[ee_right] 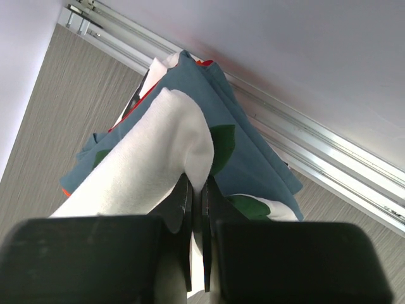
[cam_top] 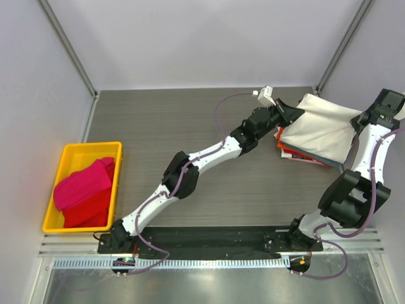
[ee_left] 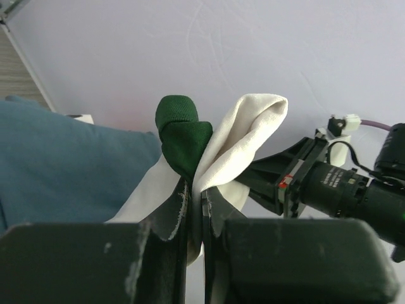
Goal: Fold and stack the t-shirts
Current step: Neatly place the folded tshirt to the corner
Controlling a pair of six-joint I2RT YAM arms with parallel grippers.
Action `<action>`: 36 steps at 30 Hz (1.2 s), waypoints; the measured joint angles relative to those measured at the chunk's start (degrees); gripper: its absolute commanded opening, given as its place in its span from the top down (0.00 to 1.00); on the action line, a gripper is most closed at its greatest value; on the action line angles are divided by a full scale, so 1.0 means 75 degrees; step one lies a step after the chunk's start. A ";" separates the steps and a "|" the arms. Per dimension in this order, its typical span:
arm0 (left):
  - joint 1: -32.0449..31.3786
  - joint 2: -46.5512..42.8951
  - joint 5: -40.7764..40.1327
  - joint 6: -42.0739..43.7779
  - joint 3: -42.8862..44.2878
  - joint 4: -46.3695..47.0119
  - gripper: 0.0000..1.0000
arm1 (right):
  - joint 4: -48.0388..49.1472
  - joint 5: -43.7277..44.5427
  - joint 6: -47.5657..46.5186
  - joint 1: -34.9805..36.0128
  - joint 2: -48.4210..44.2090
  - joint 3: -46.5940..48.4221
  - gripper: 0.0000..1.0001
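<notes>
The cream-white t-shirt (cam_top: pixel 319 126) is stretched between the two grippers over the far right part of the table (cam_top: pixel 190 114), covering most of a stack of folded t-shirts (cam_top: pixel 296 154) whose orange, red and blue edges show along its near side; the left gripper (cam_top: pixel 286 116), at the end of the long diagonal left arm, is clamped on the shirt's left edge; the right gripper (cam_top: pixel 362 120) is clenched on its right edge, close to the side wall. In the left wrist view the fingers (ee_left: pixel 174 212) are pressed together on a bunch of cream cloth and a dark green sleeve (ee_left: pixel 180 130), which stick up above the tips; a slate-blue t-shirt (ee_left: pixel 63 164) lies just behind on the left. In the right wrist view the jaws pinch a fold of the cream shirt, which runs down onto the slate-blue t-shirt below it, with green patches showing beside the fold and a little orange and red peeping out at the stack's edges. Well apart, at the table's left side, a yellow bin (cam_top: pixel 76 161) holds red and magenta t-shirts (cam_top: pixel 82 190) heaped loosely.
</notes>
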 measured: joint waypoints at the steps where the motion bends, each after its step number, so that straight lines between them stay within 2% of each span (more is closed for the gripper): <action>1: -0.0015 -0.0009 -0.0038 0.0012 -0.0090 0.0032 1.00 | -0.0003 0.0035 0.0000 -0.0006 -0.0006 0.0000 0.99; 19: -0.0204 -0.0128 -0.0644 -0.0015 -0.0221 -0.0114 1.00 | -0.0006 -0.0169 0.0035 -0.0233 0.0154 0.0117 0.99; 26: -0.0064 0.0539 -0.0839 -0.0286 0.0571 -0.0012 0.99 | 0.0184 -0.0379 0.0189 -0.0207 0.0522 0.0140 0.99; 27: -0.0035 0.0711 -0.0909 -0.0321 0.0705 0.0029 0.97 | 0.0219 -0.0396 0.0207 -0.0204 0.0562 0.0143 0.99; 28: -0.0006 0.0857 -0.0970 -0.0356 0.0764 0.0079 0.91 | 0.0259 -0.0414 0.0216 -0.0198 0.0612 0.0146 0.97; 29: 0.0023 0.0985 -0.1046 -0.0402 0.0790 0.0102 0.83 | 0.0280 -0.0449 0.0219 -0.0187 0.0673 0.0163 0.93; 30: 0.0047 0.1099 -0.1151 -0.0425 0.0793 0.0102 0.58 | 0.0300 -0.0501 0.0221 -0.0172 0.0772 0.0195 0.80; 31: 0.0064 0.1198 -0.1317 -0.0391 0.0793 0.0117 0.44 | 0.0321 -0.0513 0.0239 -0.0152 0.0898 0.0254 0.64; 32: 0.0085 0.1291 -0.1539 -0.0393 0.0793 0.0149 0.33 | 0.0373 -0.0466 0.0254 -0.0146 0.1020 0.0300 0.31; 33: 0.0125 0.1376 -0.1740 -0.0388 0.0801 0.0187 0.21 | 0.0446 -0.0408 0.0277 -0.0146 0.1160 0.0370 0.17; 36: 0.0326 0.1629 -0.2154 -0.0344 0.1035 0.0291 0.14 | 0.0670 -0.0236 0.0356 -0.0134 0.1483 0.0525 0.10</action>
